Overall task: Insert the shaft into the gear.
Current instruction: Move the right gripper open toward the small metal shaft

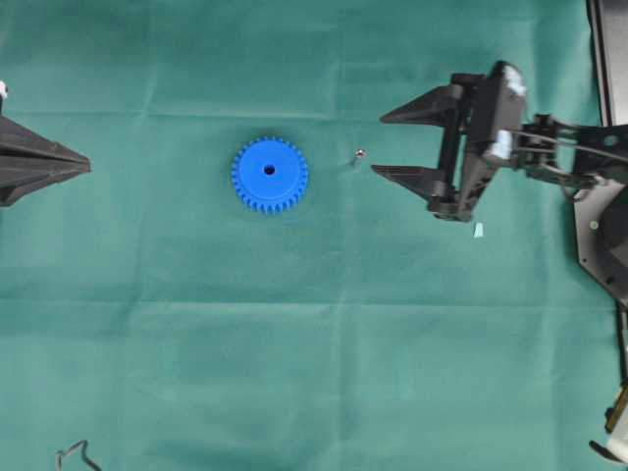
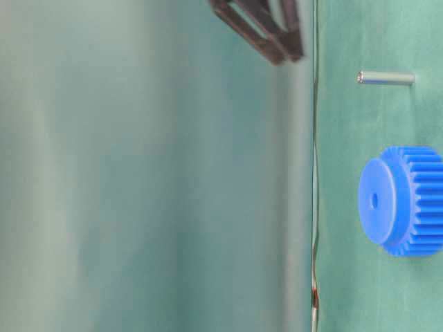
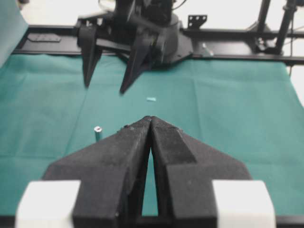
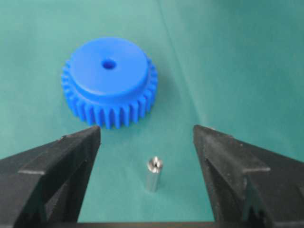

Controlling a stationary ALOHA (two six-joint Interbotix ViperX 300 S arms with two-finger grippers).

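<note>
The blue toothed gear (image 1: 270,175) lies flat on the green cloth, hub and dark centre hole facing up (image 4: 109,78) (image 2: 401,200). To its right the small silvery shaft (image 1: 358,157) stands upright on the cloth (image 4: 154,174) (image 2: 385,77) (image 3: 98,133). My right gripper (image 1: 379,144) is open, and in its wrist view (image 4: 147,135) the shaft stands free between the two fingers, touching neither. The table-level view shows those fingers (image 2: 273,41) raised well above the cloth. My left gripper (image 1: 86,165) is shut and empty at the left edge, tips together (image 3: 151,118).
A small pale-blue scrap (image 1: 479,230) (image 3: 151,99) lies on the cloth under the right arm. A bent metal clip (image 1: 74,453) sits at the front left corner. Black frame rails (image 1: 608,59) border the right side.
</note>
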